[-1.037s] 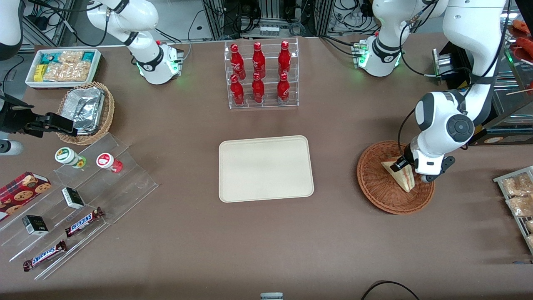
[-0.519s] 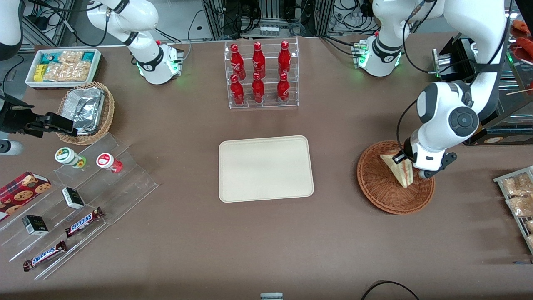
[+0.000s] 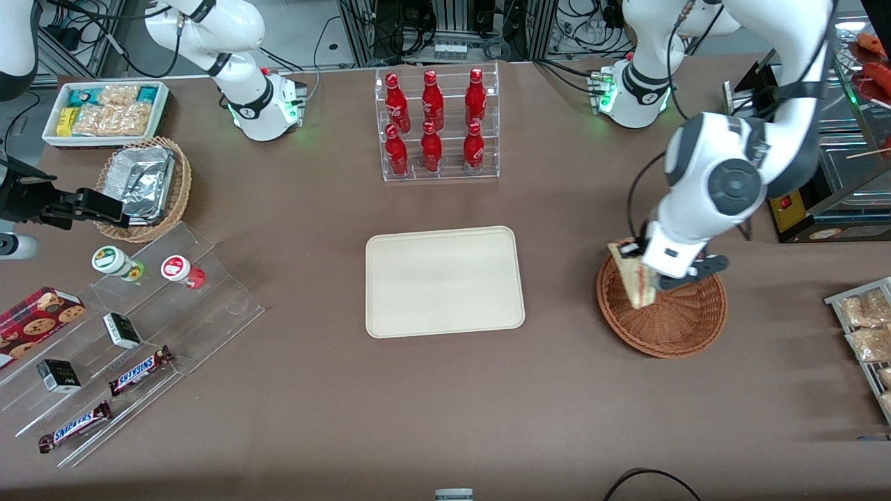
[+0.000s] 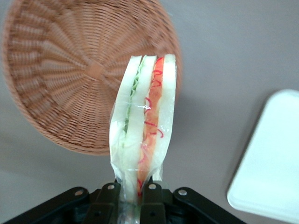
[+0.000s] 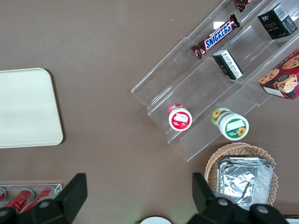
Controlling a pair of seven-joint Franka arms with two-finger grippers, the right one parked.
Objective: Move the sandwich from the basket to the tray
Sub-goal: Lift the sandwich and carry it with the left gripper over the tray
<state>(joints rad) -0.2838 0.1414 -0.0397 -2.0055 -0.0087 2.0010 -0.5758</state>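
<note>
The sandwich (image 3: 635,278) hangs clear of the basket (image 3: 679,327), above the basket's rim on the side toward the tray (image 3: 443,281), with the tool (image 3: 644,275) clamped on its wrapped bread faces. In the wrist view the sandwich (image 4: 144,126) shows its cut edge, green filling in one layer and red and orange in the other, under clear film, and the tool (image 4: 132,198) pinches it at its lower end; the basket (image 4: 60,79) lies bare beneath, and a corner of the tray (image 4: 268,168) shows nearby.

The tabletop (image 3: 445,403) is a matte brown sheet, plain and even. Past its edge farthest from the front camera stand metal frames, cables and grey floor.

A clear stepped rack (image 3: 438,125) holds six red bottles with white script that cannot be read. Toward the parked arm's end of the tabletop, a clear tiered stand (image 3: 139,334) carries two bars marked SNICKERS (image 3: 139,370), two small dark boxes, a red box of cookies (image 3: 38,316) and two small cups, one with a green lid (image 3: 111,259) and one with a red lid (image 3: 175,268). Nearby sit a tan wicker basket with a foil container (image 3: 143,182) and a white bin of snack packets (image 3: 106,111). At the working arm's end, a wire rack (image 3: 863,327) holds bagged snacks.
</note>
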